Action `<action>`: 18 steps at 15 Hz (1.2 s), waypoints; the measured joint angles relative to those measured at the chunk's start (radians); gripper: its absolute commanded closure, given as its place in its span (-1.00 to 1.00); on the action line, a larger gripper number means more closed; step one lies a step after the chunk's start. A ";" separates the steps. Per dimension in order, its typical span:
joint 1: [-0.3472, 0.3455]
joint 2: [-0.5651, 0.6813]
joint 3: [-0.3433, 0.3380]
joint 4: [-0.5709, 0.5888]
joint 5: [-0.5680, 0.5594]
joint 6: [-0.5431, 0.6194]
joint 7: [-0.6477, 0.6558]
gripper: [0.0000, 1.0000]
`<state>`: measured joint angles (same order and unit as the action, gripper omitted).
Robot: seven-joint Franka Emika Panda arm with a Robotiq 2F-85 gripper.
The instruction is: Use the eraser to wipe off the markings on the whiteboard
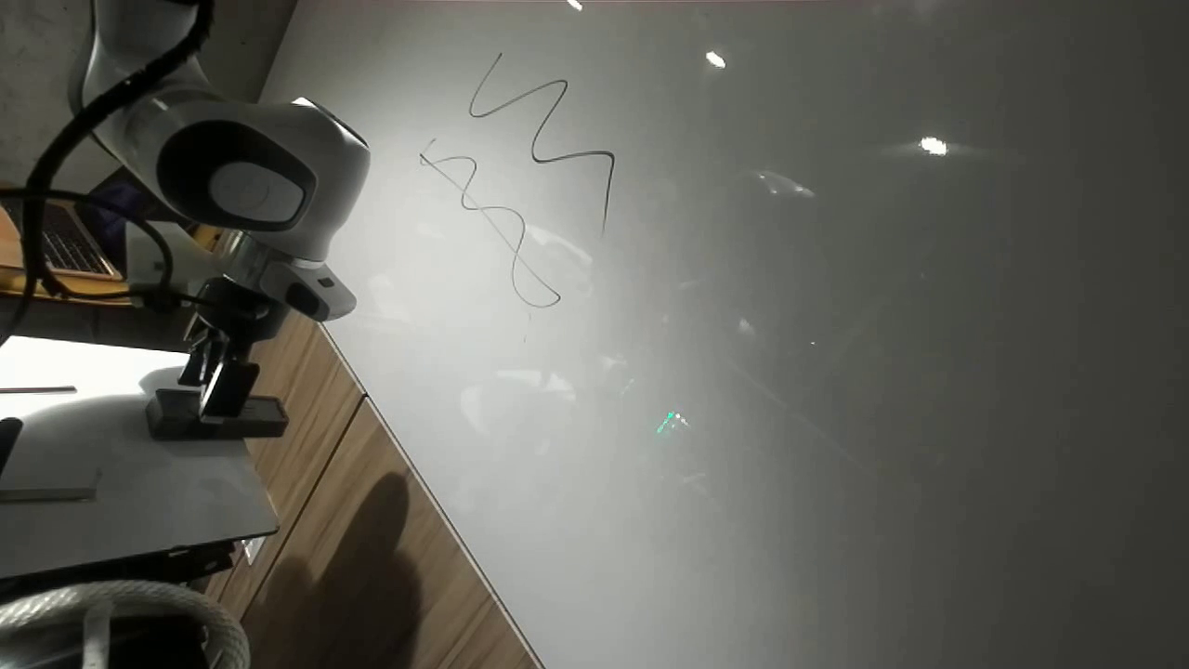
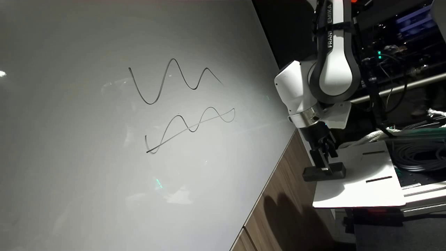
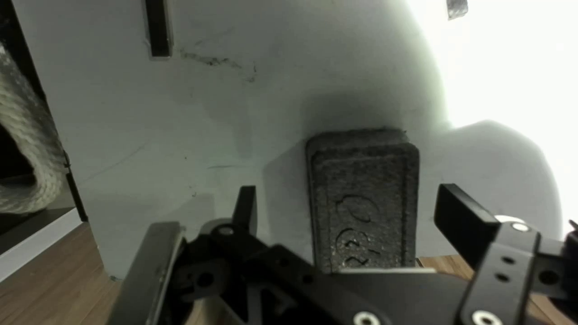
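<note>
The eraser (image 3: 368, 180), a dark grey oblong block, lies flat on the white tabletop (image 3: 226, 126) near its edge. It also shows in both exterior views (image 1: 265, 418) (image 2: 313, 175). My gripper (image 3: 350, 205) is open around it, one finger on each side with a gap to both. The eraser's near end is hidden under the gripper body. In both exterior views the gripper (image 1: 214, 390) (image 2: 325, 162) points down at the eraser. The markings are two thin black zigzags (image 1: 566, 84) (image 2: 173, 59), the lower crossed by a straight line, on the whiteboard (image 1: 836, 390) (image 2: 69, 139).
Wood panels (image 1: 316, 437) (image 2: 296, 174) run below the whiteboard beside the tabletop. Dark strips (image 3: 158, 29) sit on the tabletop. A thick pale rope or hose (image 3: 27, 149) passes along one side. A laptop (image 1: 60, 237) stands behind the arm. Coiled cables (image 2: 418, 157) lie beyond the tabletop.
</note>
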<state>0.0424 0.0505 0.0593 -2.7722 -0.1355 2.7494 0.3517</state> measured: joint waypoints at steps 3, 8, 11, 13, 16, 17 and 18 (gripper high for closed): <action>0.002 0.006 0.000 0.000 0.000 0.000 0.001 -0.44; 0.020 0.008 0.000 0.000 -0.029 0.000 0.022 0.35; 0.027 0.008 0.000 0.000 -0.052 0.000 0.039 0.41; 0.029 0.008 0.000 0.001 -0.075 0.000 0.052 0.41; 0.034 0.005 0.000 0.005 -0.123 0.000 0.087 0.41; 0.035 0.000 0.000 0.009 -0.141 0.000 0.100 0.41; 0.035 -0.008 0.000 0.015 -0.159 0.000 0.113 0.41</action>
<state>0.0775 0.0421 0.0590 -2.7577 -0.2950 2.7494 0.4643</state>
